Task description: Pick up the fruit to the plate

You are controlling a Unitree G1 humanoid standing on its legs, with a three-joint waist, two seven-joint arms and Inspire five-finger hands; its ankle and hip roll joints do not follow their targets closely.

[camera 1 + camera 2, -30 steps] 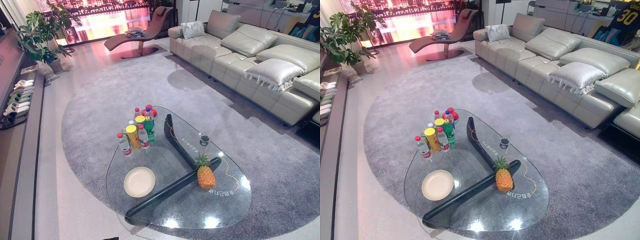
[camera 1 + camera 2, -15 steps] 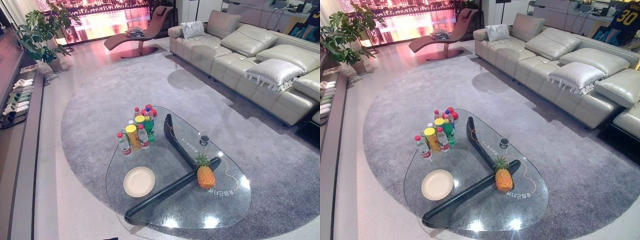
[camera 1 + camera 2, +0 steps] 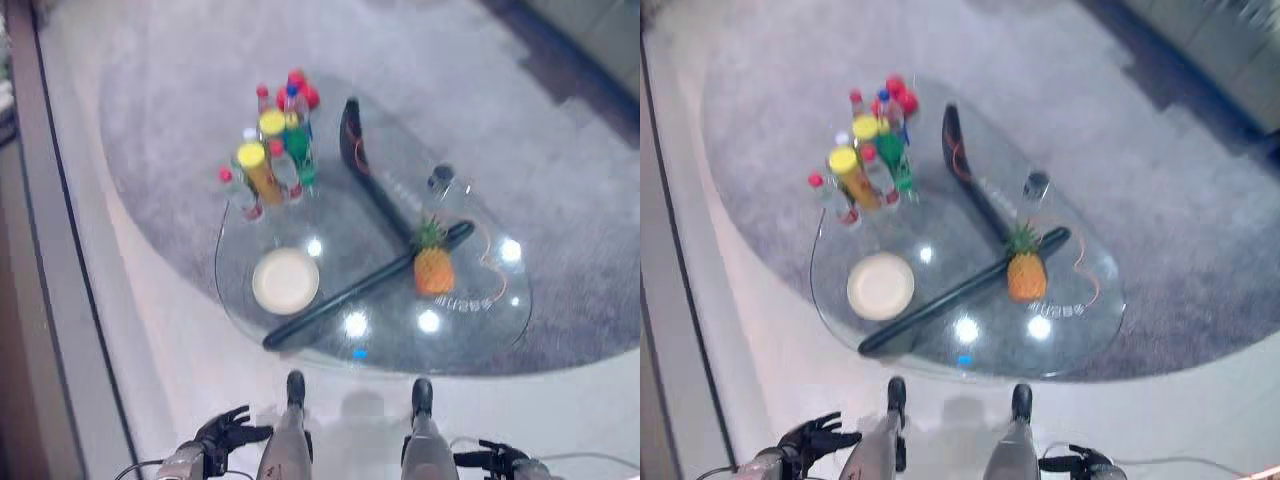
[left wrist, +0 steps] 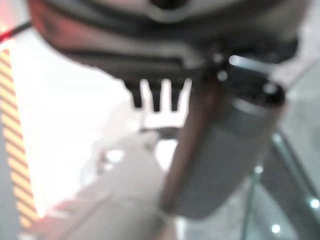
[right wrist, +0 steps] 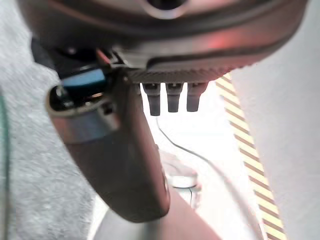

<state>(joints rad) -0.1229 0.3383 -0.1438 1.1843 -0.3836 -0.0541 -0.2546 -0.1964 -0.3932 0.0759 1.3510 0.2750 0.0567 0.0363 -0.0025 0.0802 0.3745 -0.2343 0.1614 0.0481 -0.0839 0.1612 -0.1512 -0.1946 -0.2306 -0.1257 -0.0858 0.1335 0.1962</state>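
Pineapple on the table, both hands hanging low and holding nothing.

The orange pineapple with the green crown (image 3: 433, 266) lies on its side on the clear, rounded glass coffee table (image 3: 500, 330), well apart from the round cream plate (image 3: 286, 281). A bunch of coloured-cap bottles (image 3: 270, 150) sits at the far end. The dark left hand (image 3: 228, 433) and dark right hand (image 3: 496, 459) are both down at about table-top height, fingers loosely spread.

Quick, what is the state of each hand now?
Left hand: open, fingers spread, holding nothing, low beside the robot.
Right hand: open, holding nothing, far from the pineapple.
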